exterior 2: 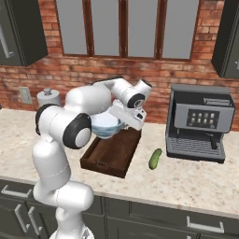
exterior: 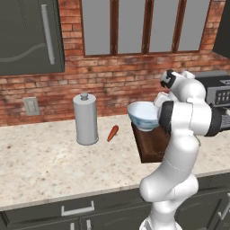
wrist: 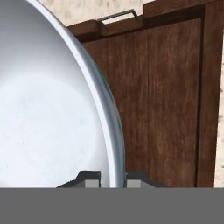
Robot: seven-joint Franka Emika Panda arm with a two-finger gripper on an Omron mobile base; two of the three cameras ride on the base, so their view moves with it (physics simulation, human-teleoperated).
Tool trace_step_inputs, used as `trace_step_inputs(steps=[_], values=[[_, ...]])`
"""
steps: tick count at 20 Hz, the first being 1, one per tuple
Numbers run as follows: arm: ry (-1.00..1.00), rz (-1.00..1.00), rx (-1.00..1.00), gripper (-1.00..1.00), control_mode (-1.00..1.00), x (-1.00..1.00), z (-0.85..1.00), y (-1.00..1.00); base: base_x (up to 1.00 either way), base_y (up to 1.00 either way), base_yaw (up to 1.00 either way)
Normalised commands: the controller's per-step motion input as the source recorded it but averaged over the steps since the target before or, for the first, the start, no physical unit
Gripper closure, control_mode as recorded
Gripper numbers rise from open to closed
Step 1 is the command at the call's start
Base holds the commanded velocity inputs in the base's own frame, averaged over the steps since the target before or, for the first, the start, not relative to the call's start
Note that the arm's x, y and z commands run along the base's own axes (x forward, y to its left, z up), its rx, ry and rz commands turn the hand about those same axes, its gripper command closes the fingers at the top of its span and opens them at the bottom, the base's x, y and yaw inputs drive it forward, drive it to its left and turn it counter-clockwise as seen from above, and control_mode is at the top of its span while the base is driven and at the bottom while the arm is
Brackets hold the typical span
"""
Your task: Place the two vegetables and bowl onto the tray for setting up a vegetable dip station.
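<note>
Jaws clamped on the rim of the bowl [wrist: 48, 118], apparently held just above the tray [wrist: 162, 100]. Carrot [exterior: 112, 133] lay on the worktop [exterior: 40, 166] left of the tray, cucumber [exterior 2: 155, 158] to its right.

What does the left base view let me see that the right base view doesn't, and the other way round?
Left base view alone: the orange carrot lying on the counter beside the tall grey canister, and the bowl's patterned outside.
Right base view alone: the green cucumber on the counter between the tray and the coffee machine, seen there from its front, and the tray's near end.
Both: the bowl held up over the wooden tray, the brick wall and the windows.
</note>
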Motion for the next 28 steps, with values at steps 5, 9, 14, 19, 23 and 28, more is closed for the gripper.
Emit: trace_step_inputs(steps=[5, 9, 14, 19, 23, 28], values=[[0.0, 0.0, 0.0, 1.0, -1.0, 0.27, -0.15, -0.08, 0.0, 0.0, 0.0], [0.0, 0.0, 0.0, 1.0, -1.0, 0.25, -0.13, -0.1, 0.0, 0.0, 0.0], [0.0, 0.0, 0.0, 1.0, -1.0, 0.19, -0.17, -0.02, 0.0, 0.0, 0.0], [0.0, 0.0, 0.0, 1.0, -1.0, 0.12, -0.2, -0.02, 0.0, 0.0, 0.0], [0.0, 0.0, 0.0, 1.0, -1.0, 0.15, -0.17, -0.04, 0.0, 0.0, 0.0], [0.0, 0.0, 0.0, 1.0, -1.0, 0.11, -0.11, -0.08, 0.0, 0.0, 0.0]])
